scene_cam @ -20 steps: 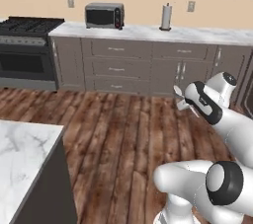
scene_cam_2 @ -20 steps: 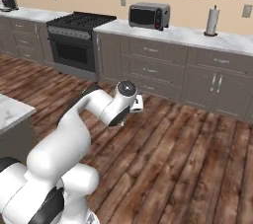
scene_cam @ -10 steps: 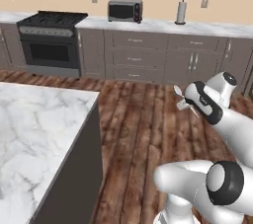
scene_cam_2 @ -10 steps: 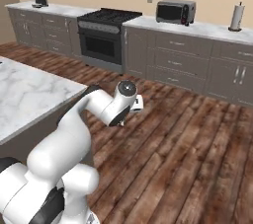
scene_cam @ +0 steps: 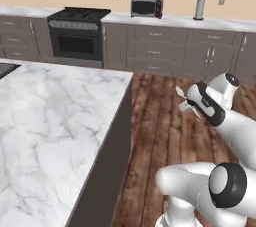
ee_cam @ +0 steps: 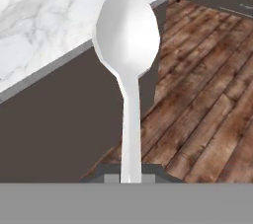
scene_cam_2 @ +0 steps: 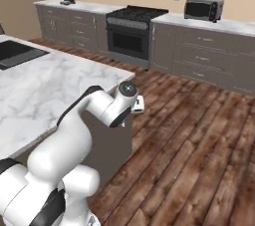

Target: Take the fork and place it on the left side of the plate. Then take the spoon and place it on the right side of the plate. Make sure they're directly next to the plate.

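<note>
White marble counter (scene_cam: 55, 121) has come into the left of both base views since a moment ago, so the base turned left while backing away. Fingers (ee_cam: 131, 171) stay clamped on the thin white spoon (ee_cam: 128, 45), mid-frame above the wooden floor (ee_cam: 207, 104).

We see the spoon's (ee_cam: 127, 45) handle end hidden between the fingers (ee_cam: 148, 170); the tabletop (scene_cam: 45, 116) runs off the left edge.

Marble island counter (scene_cam: 55, 121) near a black stove (scene_cam: 77, 36) (wood floor between).
</note>
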Tool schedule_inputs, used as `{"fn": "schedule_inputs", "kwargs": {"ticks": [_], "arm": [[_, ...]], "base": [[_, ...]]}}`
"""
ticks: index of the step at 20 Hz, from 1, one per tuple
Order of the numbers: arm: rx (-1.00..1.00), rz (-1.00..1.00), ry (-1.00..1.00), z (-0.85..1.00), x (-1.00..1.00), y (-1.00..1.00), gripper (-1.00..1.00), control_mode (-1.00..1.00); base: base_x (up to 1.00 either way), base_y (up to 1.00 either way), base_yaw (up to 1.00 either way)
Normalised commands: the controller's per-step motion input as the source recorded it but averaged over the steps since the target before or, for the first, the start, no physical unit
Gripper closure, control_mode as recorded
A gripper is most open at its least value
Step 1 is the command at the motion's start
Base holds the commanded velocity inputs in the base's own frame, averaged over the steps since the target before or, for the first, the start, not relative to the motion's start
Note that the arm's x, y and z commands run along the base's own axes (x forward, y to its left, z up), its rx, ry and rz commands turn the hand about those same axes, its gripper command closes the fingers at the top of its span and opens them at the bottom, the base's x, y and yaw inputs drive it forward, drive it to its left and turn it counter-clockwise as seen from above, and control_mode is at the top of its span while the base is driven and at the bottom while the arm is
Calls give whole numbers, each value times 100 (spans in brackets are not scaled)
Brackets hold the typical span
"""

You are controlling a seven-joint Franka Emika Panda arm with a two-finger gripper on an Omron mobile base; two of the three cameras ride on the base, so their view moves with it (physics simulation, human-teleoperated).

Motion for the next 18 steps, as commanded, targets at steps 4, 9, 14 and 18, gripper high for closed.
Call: {"fn": "schedule_inputs", "kwargs": {"ticks": [4,9,14,18], "arm": [[0,0,0,0,0,0,100,100],[0,0,0,0,0,0,100,100],[0,0,0,0,0,0,100,100],[0,0,0,0,0,0,100,100]], "base": [[-100,100,11],[-100,100,11],[-100,100,11],[-75,100,5]]}}
